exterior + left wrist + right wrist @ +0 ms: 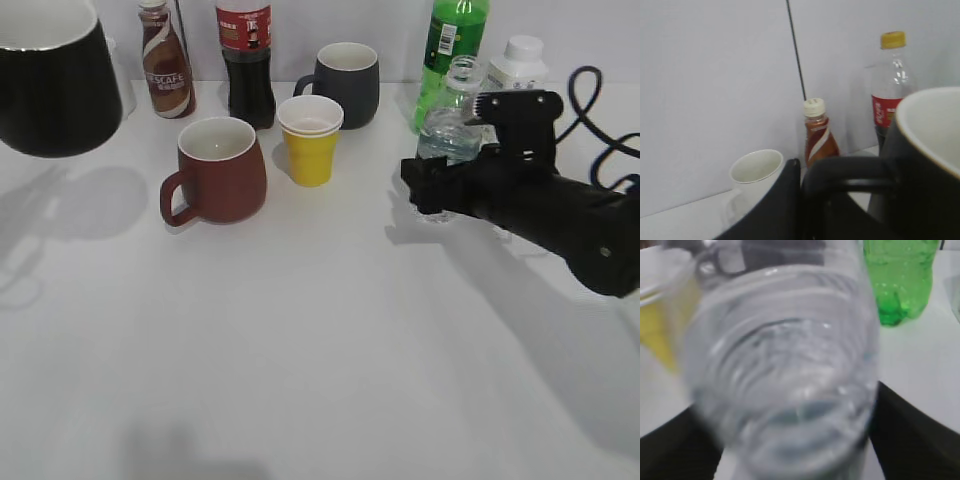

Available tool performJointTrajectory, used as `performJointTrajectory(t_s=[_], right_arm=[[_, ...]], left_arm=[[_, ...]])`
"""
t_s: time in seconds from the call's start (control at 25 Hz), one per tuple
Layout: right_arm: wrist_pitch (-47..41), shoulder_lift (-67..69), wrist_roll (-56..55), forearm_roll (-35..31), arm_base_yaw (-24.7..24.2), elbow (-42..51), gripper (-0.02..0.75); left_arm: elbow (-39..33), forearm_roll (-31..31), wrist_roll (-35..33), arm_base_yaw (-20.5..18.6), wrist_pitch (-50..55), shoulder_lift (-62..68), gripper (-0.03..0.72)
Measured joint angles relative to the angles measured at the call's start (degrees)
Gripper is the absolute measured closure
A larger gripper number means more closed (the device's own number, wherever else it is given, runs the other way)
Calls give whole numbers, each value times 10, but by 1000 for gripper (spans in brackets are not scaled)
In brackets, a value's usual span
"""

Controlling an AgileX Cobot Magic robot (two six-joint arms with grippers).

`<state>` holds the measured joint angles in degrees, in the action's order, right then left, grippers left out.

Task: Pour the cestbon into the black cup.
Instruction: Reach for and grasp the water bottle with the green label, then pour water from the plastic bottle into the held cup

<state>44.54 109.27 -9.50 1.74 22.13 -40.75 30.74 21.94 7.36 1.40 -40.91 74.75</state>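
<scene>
Water bottle [452,110]: it stands upright near the far right corner of the table [330,340], just in front of the green soda bottle [452,45], cap off.
Right gripper [425,190]: its jaws are still open around the lower body of the water bottle, one on each side; the wrist view is filled by the clear ribbed wall.
Black cup [55,85]: it hangs in the air above the far left corner, upright, white inside.
Left gripper [805,200]: it holds the black cup by the loop handle.
Far edge: coffee bottle [165,65], cola bottle [246,55], grey mug [345,85].
In front of them: maroon mug [220,170], yellow cup [310,140], side by side.
</scene>
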Motion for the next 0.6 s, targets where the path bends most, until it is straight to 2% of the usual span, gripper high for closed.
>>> performJointTrajectory(t_s=[0.12, 0.2, 0.32, 0.44, 0.52, 0.6], right_arm=[[1, 29, 0, -2, 0, -32, 162], [4, 34, 0, -2, 0, -38, 279], [-4, 27, 0, 38, 0, -38, 281], [-36, -9, -1, 142, 0, -36, 281], [-59, -49, -1, 219, 2, -36, 281], [-98, -94, 2, 266, 8, -39, 281]], left_arm=[[0, 20, 21, 0, 3, 0, 655], [0, 34, 27, 0, 6, 0, 655], [0, 67, 49, 13, 15, 0, 655], [0, 85, 79, 60, 50, -1, 655], [0, 89, 83, 107, 84, -1, 655], [0, 87, 84, 153, 108, -1, 655]])
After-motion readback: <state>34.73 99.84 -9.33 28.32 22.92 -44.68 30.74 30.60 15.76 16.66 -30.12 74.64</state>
